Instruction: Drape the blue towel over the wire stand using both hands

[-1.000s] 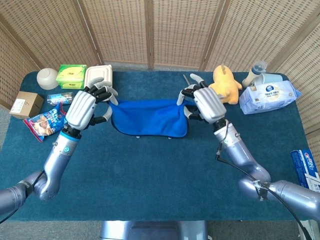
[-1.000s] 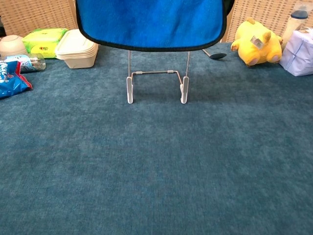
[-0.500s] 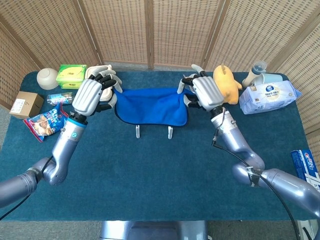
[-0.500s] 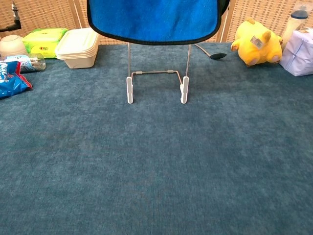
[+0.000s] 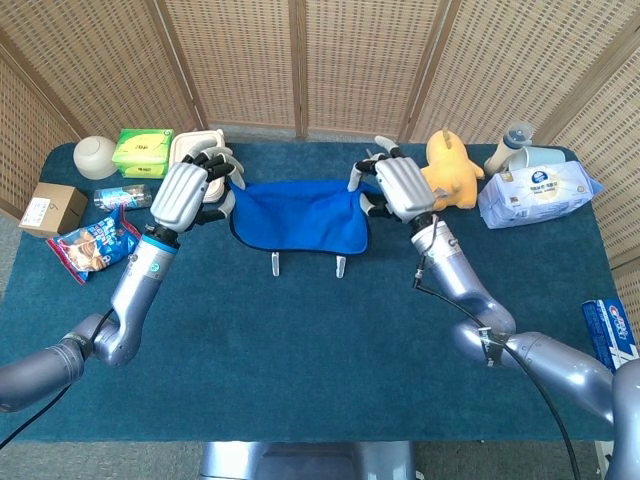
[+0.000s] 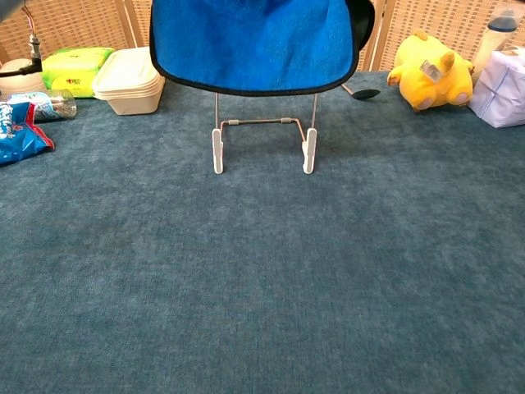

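The blue towel (image 5: 298,217) with a dark hem hangs spread between my two hands above the wire stand (image 5: 306,264). My left hand (image 5: 190,192) grips the towel's left top corner, and my right hand (image 5: 392,186) grips the right top corner. In the chest view the blue towel (image 6: 254,43) fills the top middle and hides the upper part of the wire stand (image 6: 262,139). The stand's two white feet and lower crossbar show on the table below the towel's hem. Both hands lie above the chest view's top edge.
A yellow plush toy (image 5: 452,170), a wipes pack (image 5: 538,194) and a bottle (image 5: 510,142) lie to the right. On the left are a white lidded box (image 5: 196,150), a green pack (image 5: 142,152), a bowl (image 5: 95,155), a snack bag (image 5: 92,247) and a carton (image 5: 50,208).
Both hands have carried the towel away from me over the stand. In the chest view its hem first rose, then dropped lower over the stand's uprights.
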`<state>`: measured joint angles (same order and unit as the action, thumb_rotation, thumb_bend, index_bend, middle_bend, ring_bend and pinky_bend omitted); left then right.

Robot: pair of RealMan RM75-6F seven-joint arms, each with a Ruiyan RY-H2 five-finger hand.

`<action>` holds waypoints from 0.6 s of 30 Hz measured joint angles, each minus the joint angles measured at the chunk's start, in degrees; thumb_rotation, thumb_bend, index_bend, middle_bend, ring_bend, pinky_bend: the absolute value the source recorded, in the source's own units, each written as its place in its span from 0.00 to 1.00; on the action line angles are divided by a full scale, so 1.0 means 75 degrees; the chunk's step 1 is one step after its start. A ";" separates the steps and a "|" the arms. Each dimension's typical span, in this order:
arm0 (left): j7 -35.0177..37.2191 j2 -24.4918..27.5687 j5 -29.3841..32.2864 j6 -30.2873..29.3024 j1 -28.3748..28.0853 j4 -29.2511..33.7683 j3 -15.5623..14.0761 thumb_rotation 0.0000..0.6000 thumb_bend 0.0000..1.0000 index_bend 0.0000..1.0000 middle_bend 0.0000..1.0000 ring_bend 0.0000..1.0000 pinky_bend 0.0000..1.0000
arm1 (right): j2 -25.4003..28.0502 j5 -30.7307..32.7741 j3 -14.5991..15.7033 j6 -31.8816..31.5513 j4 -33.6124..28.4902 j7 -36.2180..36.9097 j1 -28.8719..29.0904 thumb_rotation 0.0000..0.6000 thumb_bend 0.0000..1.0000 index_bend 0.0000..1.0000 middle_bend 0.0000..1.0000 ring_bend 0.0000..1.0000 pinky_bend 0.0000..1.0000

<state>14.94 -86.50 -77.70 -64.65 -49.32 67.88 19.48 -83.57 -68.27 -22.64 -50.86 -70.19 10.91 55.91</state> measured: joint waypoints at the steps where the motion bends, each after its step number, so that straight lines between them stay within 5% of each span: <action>1: 0.0013 -0.0019 -0.0001 0.0006 0.0004 -0.0035 -0.0024 1.00 0.61 0.82 0.43 0.27 0.15 | -0.0049 0.0012 0.0023 0.0021 0.0051 -0.0004 0.0011 1.00 0.48 0.97 0.56 0.40 0.12; 18: 0.0343 -0.0403 0.0003 0.0072 0.0048 -0.0577 -0.0280 1.00 0.61 0.82 0.43 0.27 0.15 | -0.0436 0.0011 0.0219 0.0109 0.0648 0.0014 0.0052 1.00 0.48 0.97 0.56 0.40 0.12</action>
<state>17.51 -89.53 -77.67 -64.11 -48.96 63.55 17.38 -86.84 -68.19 -21.00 -50.05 -65.33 11.01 56.30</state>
